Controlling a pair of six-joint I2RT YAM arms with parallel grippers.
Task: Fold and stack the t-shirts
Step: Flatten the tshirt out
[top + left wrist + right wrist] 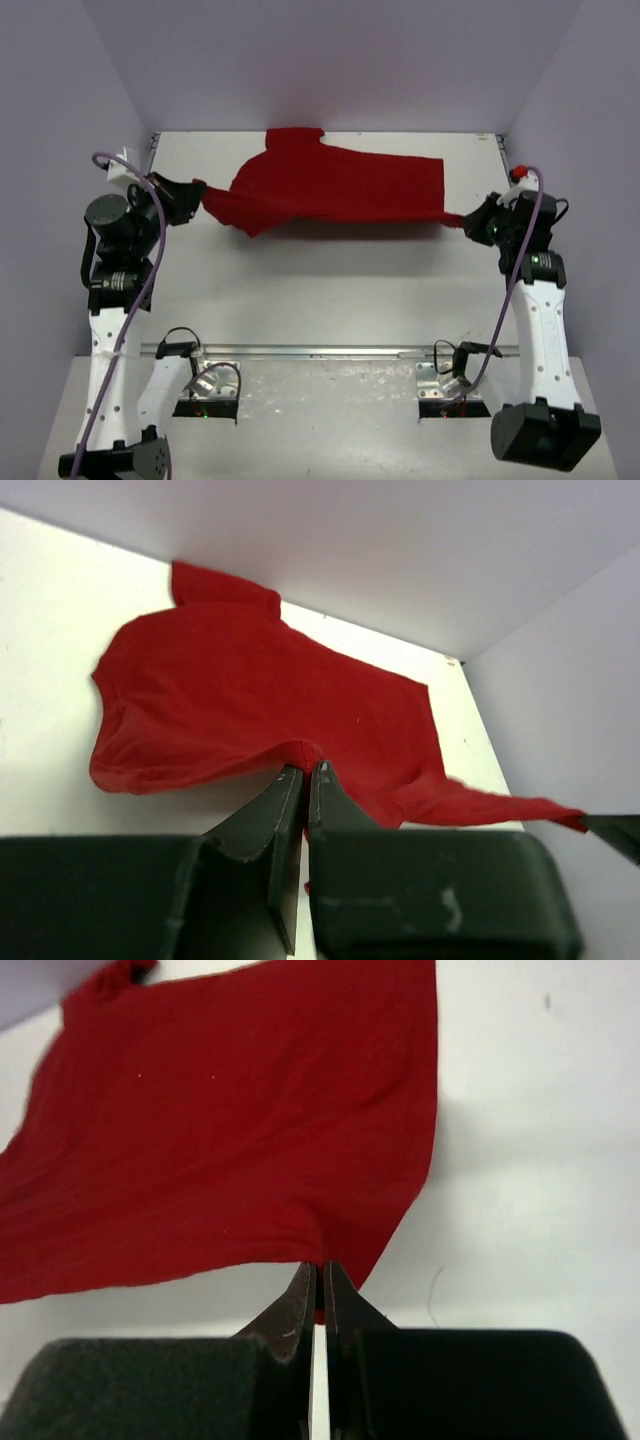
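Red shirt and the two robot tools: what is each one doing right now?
t-shirt: not folded, spread wide, stretched between the two tools, near edge lifted off the table, far side resting on it.
left tool: shut, pinching the shirt's edge.
right tool: shut, pinching the shirt's corner.

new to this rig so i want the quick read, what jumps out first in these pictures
A dark red t-shirt dominates the scene, stretched across the far part of the white table. The left gripper pinches its left end and the right gripper pinches its right corner. Both are shut on the cloth, so the near edge hangs taut between them, lifted off the surface.
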